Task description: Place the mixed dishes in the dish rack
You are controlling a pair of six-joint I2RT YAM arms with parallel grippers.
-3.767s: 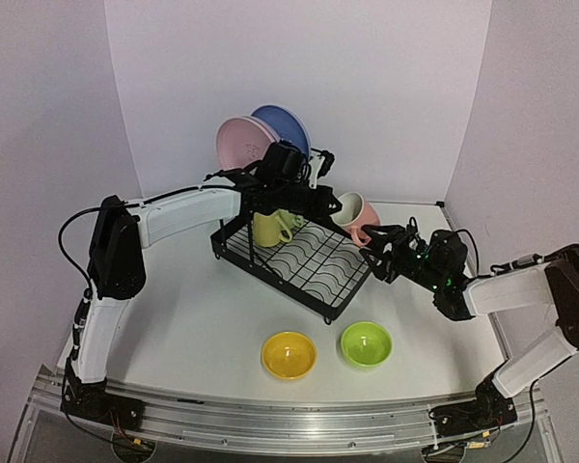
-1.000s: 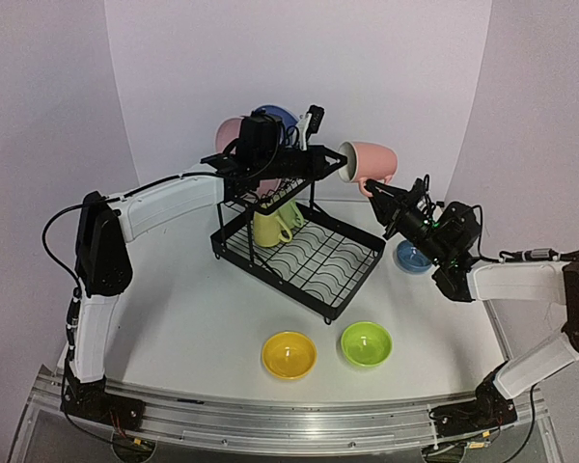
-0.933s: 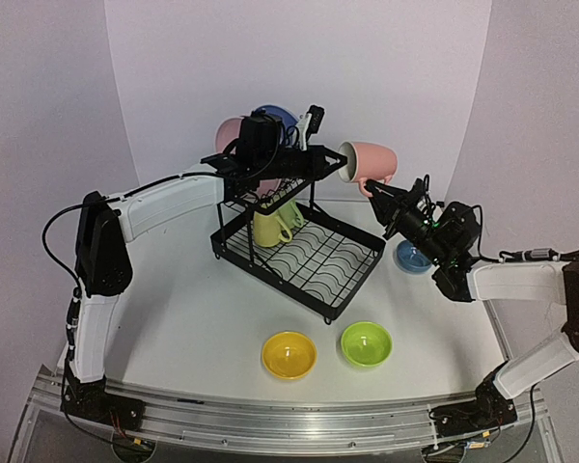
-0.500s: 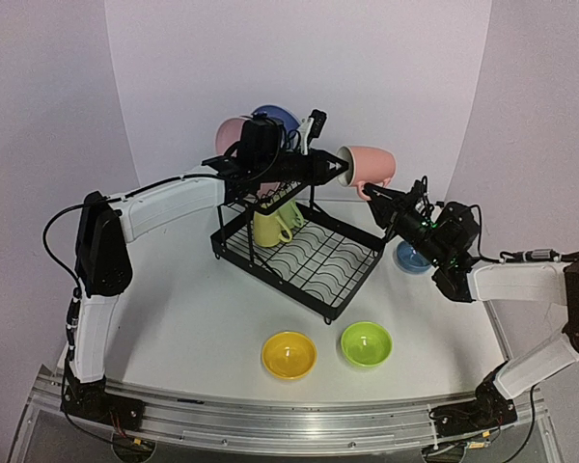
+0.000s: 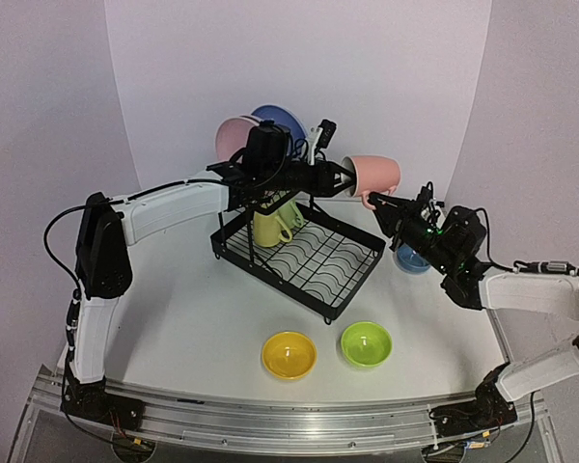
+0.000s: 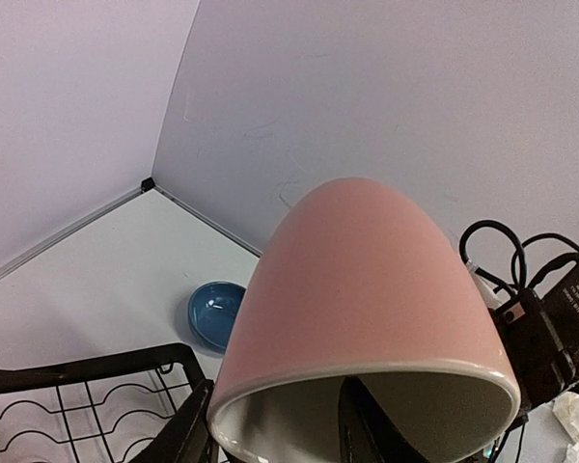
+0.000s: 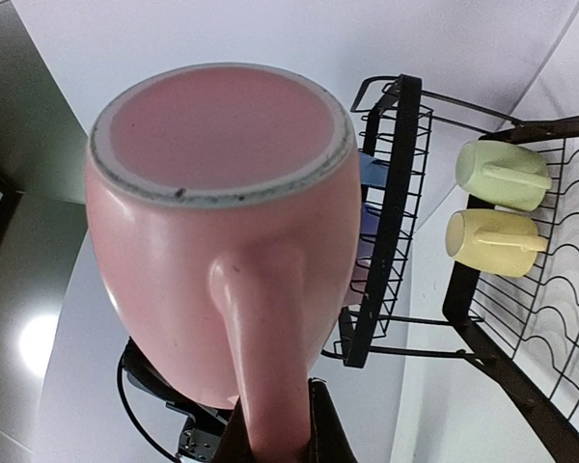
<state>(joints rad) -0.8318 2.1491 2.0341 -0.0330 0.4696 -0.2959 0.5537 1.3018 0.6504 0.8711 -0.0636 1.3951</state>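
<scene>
- Pink mug [image 5: 374, 175] hung on its side beside the dish rack [image 5: 299, 253] upper shelf, its handle pinched in the right gripper [image 5: 376, 200].
- Left gripper [image 5: 340, 177] stood parted at the mouth, one finger inside; it was letting go of the wall while the right held on.

Pink mug [image 7: 217, 231] — handle cut off at right wrist view's bottom.

- Wide bare worktop [image 5: 174, 309] lies left of the rack [image 5: 314, 275].
- The left end effector [image 5: 345, 177], right end effector [image 5: 372, 200] and mug [image 5: 376, 172] crowd the air right of the rack's top shelf.
- Yellow bowl [image 5: 289, 354] and lime bowl [image 5: 366, 343] stand in front, with a gap between.
</scene>
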